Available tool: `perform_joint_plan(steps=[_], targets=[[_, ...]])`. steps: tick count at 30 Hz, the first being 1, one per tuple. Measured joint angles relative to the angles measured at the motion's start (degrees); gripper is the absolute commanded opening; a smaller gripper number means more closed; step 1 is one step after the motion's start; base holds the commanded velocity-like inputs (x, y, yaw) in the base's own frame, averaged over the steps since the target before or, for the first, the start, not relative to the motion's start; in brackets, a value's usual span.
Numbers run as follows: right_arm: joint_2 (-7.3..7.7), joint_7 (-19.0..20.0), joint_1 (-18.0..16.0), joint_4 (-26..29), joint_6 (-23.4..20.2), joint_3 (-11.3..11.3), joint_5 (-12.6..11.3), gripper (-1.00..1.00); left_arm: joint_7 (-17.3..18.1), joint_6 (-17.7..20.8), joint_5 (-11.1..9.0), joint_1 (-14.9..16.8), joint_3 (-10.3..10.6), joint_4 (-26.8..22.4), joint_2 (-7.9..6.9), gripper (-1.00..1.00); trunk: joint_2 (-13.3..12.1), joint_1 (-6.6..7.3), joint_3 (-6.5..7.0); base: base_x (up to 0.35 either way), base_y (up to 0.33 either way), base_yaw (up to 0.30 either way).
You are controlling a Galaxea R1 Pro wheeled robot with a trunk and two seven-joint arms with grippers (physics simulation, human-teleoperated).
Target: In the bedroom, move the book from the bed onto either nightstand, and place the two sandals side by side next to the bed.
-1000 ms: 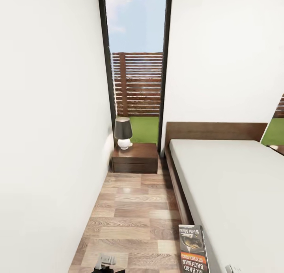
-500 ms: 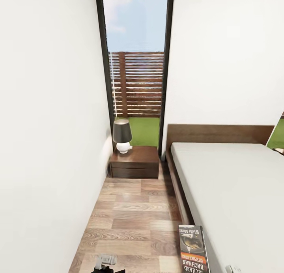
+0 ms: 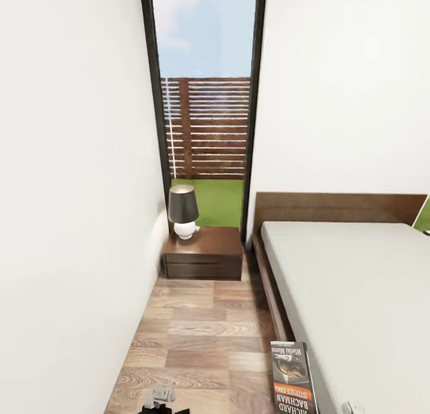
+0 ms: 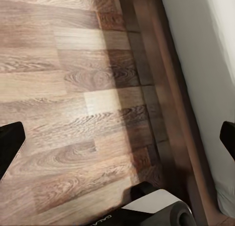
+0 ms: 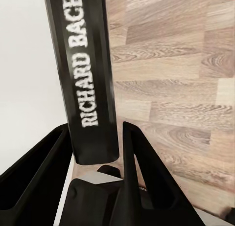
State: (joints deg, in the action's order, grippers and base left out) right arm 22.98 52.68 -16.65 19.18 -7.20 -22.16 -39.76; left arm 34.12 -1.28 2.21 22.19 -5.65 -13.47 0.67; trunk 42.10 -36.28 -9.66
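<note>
- Ahead of me a table lamp [image 3: 183, 211] with a dark shade and a round white base stands upright at the back left corner of the small cabinet's top, near the wall.
- Through the glass behind it I see a brown slatted wooden fence [image 3: 206, 127], with a strip of green grass [image 3: 215, 200] at its foot and pale blue sky [image 3: 203, 28] above.
- A plain white wall [image 3: 71, 211] runs along my left.
</note>
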Motion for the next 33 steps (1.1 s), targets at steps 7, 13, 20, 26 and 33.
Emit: perform_joint_plan(steps=[7, 13, 20, 26, 33], targets=[[0.0, 0.05, 0.0, 0.0, -0.01, 0.0, -0.02, -1.0, 0.0, 0.0, 0.0, 0.0, 0.0, -0.02, 0.0, 1.0, 0.0, 0.0, 0.0, 0.333, 0.0, 0.0], [0.0, 0.05, 0.0, 0.0, 0.0, 0.01, -0.02, -1.0, 0.0, 0.0, 0.0, 0.0, 0.0, -0.02, 0.0, 1.0, 0.0, 0.0, 0.0, 0.333, 0.0, 0.0], [0.0, 0.05, 0.0, 0.0, -0.01, 0.01, -0.02, -1.0, 0.0, 0.0, 0.0, 0.0, 0.0, -0.01, 0.0, 1.0, 0.0, 0.0, 0.0, 0.333, 0.0, 0.0], [0.0, 0.05, 0.0, 0.0, -0.01, 0.01, -0.02, -1.0, 0.0, 0.0, 0.0, 0.0, 0.0, 0.0, 0.0, 1.0, 0.0, 0.0, 0.0, 0.333, 0.0, 0.0], [0.0, 0.05, 0.0, 0.0, -0.01, 0.04, -0.02, -1.0, 0.0, 0.0, 0.0, 0.0, 0.01, 0.0, 0.0, 1.0, 0.0, 0.0, 0.0, 0.333, 0.0, 0.0]])
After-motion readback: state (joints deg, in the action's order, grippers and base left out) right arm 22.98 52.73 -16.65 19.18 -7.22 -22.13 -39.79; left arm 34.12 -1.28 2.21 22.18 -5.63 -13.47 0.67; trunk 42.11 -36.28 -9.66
